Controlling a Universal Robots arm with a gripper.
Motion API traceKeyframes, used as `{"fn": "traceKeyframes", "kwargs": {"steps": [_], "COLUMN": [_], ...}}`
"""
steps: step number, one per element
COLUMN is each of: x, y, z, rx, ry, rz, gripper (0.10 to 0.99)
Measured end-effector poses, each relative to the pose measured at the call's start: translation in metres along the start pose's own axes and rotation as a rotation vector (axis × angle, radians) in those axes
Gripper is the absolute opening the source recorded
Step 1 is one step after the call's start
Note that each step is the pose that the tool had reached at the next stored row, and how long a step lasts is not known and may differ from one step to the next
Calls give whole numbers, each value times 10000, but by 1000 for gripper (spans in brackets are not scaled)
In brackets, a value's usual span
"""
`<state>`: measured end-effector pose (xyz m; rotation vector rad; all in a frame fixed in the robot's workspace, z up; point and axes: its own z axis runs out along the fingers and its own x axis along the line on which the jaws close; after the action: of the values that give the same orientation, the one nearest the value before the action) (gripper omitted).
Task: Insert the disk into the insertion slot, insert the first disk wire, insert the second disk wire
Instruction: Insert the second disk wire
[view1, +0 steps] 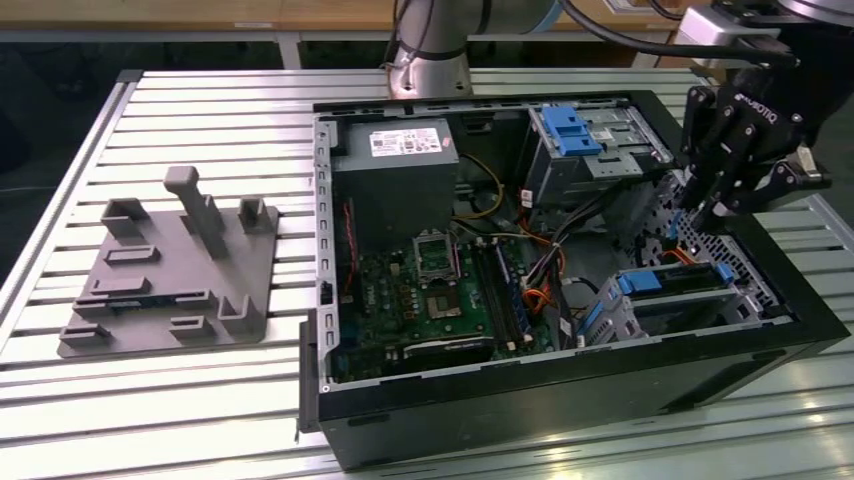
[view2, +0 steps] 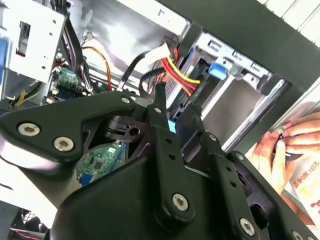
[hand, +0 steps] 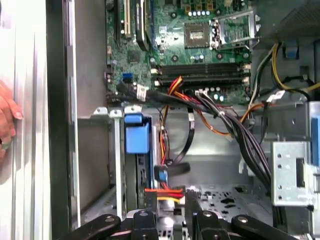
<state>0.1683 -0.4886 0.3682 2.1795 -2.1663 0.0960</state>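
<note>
The disk (view1: 674, 280), silver in a bright blue bracket, lies inside the insertion slot (view1: 625, 312), the grey cage at the case's front on the exterior view's right. My gripper (view1: 707, 215) hangs just above that cage. In both wrist views its fingers stand close together at the disk's back end, and a red-and-yellow disk wire (view2: 176, 74) (hand: 162, 192) runs in between the fingertips (view2: 160, 97). A second disk wire, black with a blue plug (hand: 161, 174), hangs loose beside it. The disk's blue tab (hand: 136, 137) (view2: 216, 69) shows within the cage.
The open black computer case (view1: 561, 400) holds a green motherboard (view1: 427, 290), a power supply (view1: 394, 180) and a taller grey cage with a blue latch (view1: 574, 130). A grey fixture plate (view1: 174, 270) lies on the slatted table. A person's hand (view2: 290, 145) (hand: 7, 117) rests outside the case.
</note>
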Motion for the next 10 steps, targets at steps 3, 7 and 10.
{"fn": "traceKeyframes", "kwargs": {"steps": [3, 7, 10], "x": [0, 1, -1], "y": [51, 97, 115], "z": [0, 4, 22], "rx": [0, -2, -2], "ry": [120, 292, 373], "rz": [1, 1, 1], "gripper": [357, 357, 357]}}
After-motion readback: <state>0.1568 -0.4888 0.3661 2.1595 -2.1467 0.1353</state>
